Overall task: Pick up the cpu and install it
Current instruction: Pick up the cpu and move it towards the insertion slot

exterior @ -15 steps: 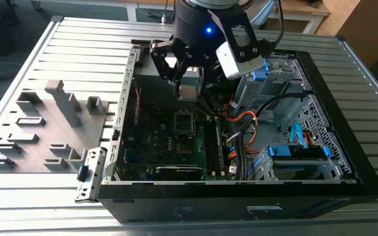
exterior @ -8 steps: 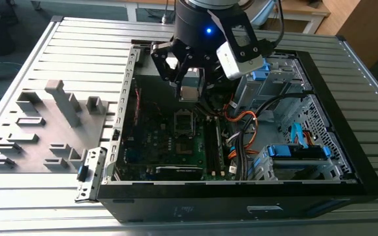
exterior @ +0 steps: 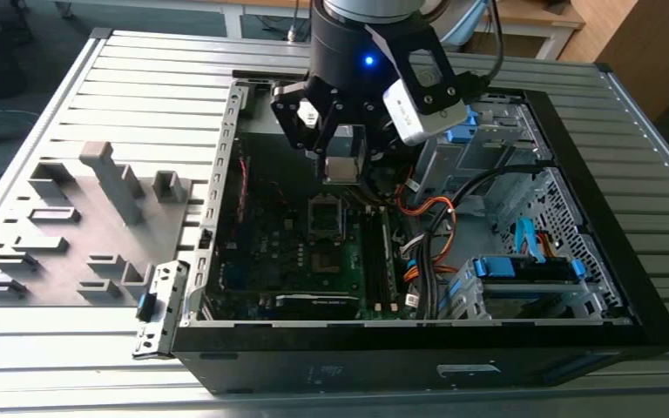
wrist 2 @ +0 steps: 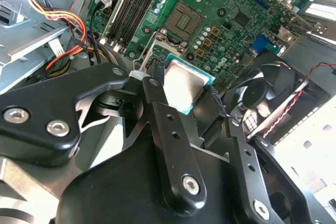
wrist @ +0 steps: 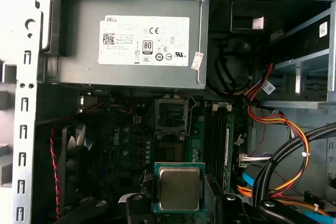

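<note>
1. Gripper (wrist 2: 184,92): mine, one unit. It is pinched on the cpu by two opposite edges and hangs inside the open computer case (exterior: 428,370), above the board.
2. Cpu (wrist: 179,188): a flat square chip, pale metal top facing up toward my wrist, green rim showing around it. It is held level and in the air, not seated, with nothing touching it but my fingers (wrist 2: 157,106).
3. Socket (wrist: 170,115): an empty square frame on the board, beside the memory slots and just short of the power supply (wrist: 131,40).
   - It lies below the cpu and a little off to one side.
   - In the exterior view it (exterior: 327,216) sits lower in the picture than the chip.
   - The chip is square, so it has no long axis. In the first wrist view its edges run roughly parallel to the socket's edges.
4. Fan (wrist 2: 262,90): black, close beside my fingers.
5. Cables (wrist: 278,124): orange, yellow and black, bundled on the drive-bay side, apart from the chip.
6. Grey blocks (exterior: 114,178): a tray of them on the slatted surface (exterior: 149,78), outside the case at the exterior view's left.
</note>
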Robot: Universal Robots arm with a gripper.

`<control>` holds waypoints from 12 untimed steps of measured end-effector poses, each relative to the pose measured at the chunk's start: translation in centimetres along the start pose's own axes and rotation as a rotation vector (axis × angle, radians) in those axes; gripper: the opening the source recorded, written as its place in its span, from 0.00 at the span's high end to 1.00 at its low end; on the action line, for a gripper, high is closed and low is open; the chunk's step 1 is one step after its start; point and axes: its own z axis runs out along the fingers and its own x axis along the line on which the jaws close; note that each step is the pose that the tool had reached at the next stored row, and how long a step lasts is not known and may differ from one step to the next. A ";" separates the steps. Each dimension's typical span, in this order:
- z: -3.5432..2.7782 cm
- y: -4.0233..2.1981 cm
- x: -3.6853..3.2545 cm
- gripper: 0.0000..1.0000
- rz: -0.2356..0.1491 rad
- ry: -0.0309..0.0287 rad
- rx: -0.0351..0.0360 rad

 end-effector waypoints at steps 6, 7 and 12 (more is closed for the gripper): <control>0.30 0.00 0.00 0.53 0.004 -0.0037 0.0004; 0.30 0.00 0.01 0.53 0.004 -0.0037 0.0005; 0.70 0.00 0.03 0.53 0.007 -0.0039 0.0004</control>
